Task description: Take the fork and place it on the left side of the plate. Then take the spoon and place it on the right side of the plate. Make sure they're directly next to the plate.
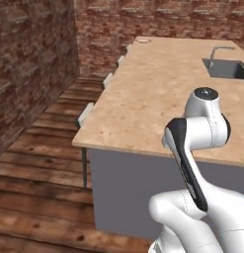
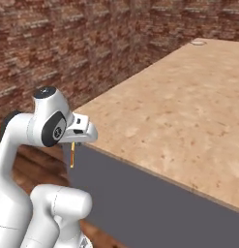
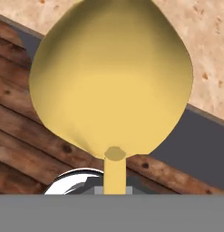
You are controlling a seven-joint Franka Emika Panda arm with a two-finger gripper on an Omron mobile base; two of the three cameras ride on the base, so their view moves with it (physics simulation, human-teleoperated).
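My gripper [image 2: 74, 142] is shut on the spoon [image 3: 111, 77], whose yellow-gold bowl looms large in the hand view. In the right base view the spoon [image 2: 72, 156] hangs down from the hand as a thin orange strip, just off the near corner of the counter and over the wooden floor. A small round dish with a pale centre, which looks like the plate [image 1: 143, 40], lies at the far end of the counter [image 1: 158, 99] and appears again as the plate [image 2: 198, 42] in the right base view. The fork is out of view.
A sink [image 1: 228, 69] with a tap [image 1: 218, 50] is set into the counter's far right. Pale stools [image 1: 85, 114] stand along the counter's left side. Brick walls [image 2: 67, 53] close the room behind, and a plank floor [image 1: 39, 168] surrounds the island.
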